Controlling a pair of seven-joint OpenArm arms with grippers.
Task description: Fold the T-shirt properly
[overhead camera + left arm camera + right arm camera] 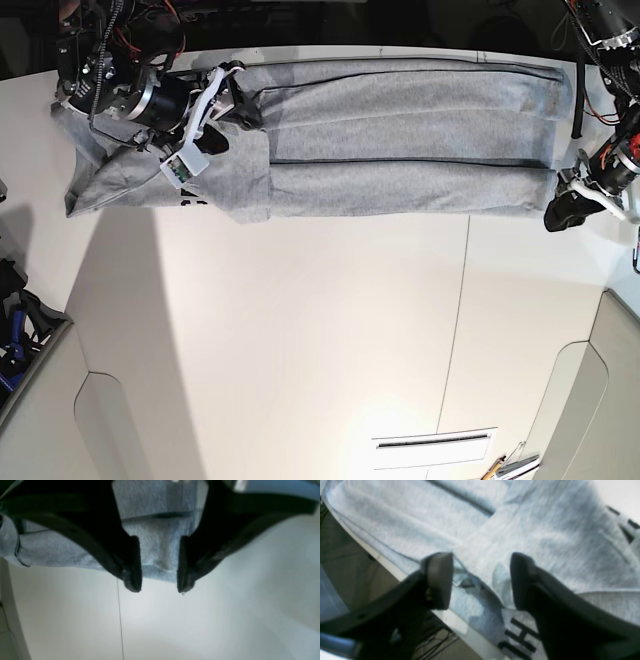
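The heather-grey T-shirt (400, 150) lies in a long band across the far side of the white table (300, 330), folded lengthwise with dark fold lines along it. My right gripper (238, 108) hovers over its left part. In the right wrist view that gripper (480, 580) is open above the cloth (532, 537), beside black lettering (517, 637). My left gripper (562, 215) stands at the shirt's right end. In the left wrist view it (158, 586) is open, with the shirt's edge (155, 545) between the fingers and not pinched.
The table edge (395, 572) runs just under the right gripper, with cables (432, 635) below it. A seam (462, 290) crosses the tabletop. A white label (435, 450) lies at the near edge. Grey panels (40, 400) flank the near corners.
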